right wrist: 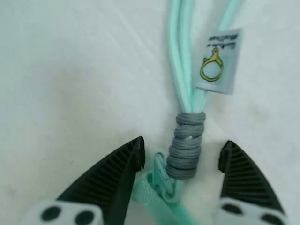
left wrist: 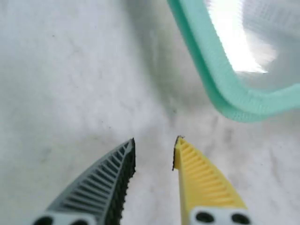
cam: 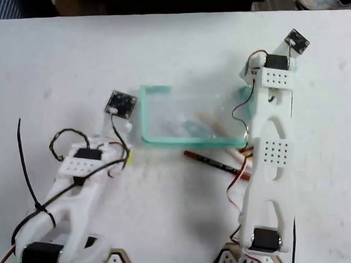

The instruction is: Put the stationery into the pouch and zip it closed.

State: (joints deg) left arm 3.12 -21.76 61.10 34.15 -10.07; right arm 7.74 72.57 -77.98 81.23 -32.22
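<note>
From up here I have the pouch (cam: 182, 142) lying flat about mid-table, a clear one with mint-green trim, its long sides running parallel to the near and far table (cam: 71, 60) edges. Through the clear face I can make out a pale stick-like piece (cam: 213, 125) and something bluish (cam: 190, 129) beside it. I cannot tell what either one is.

A dark reddish pencil (cam: 215, 162) lies out on the bare table, just beside the pouch's near long side. It is angled toward the right arm (cam: 271, 156), and its far end disappears under that arm. I cannot tell whether the pencil touches the trim.

My left arm (cam: 78, 178) comes in from the near left corner of the table. The left gripper (left wrist: 153, 143) sits low over the table with its grey and yellow fingers parted by a narrow gap and nothing between them. The pouch's rounded green corner (left wrist: 220, 89) lies just ahead of the tips, apart from them.

My right arm stretches from the near edge up along the pouch's right end. The right gripper (right wrist: 182, 150) is spread wide, one black finger on each side of the zip pull (right wrist: 186, 145), a mint cord bound with a grey wrap. Neither finger touches it; table shows on both sides. A small pale tag (right wrist: 219, 61) with a gold clasp drawing hangs off the cord farther out.
</note>
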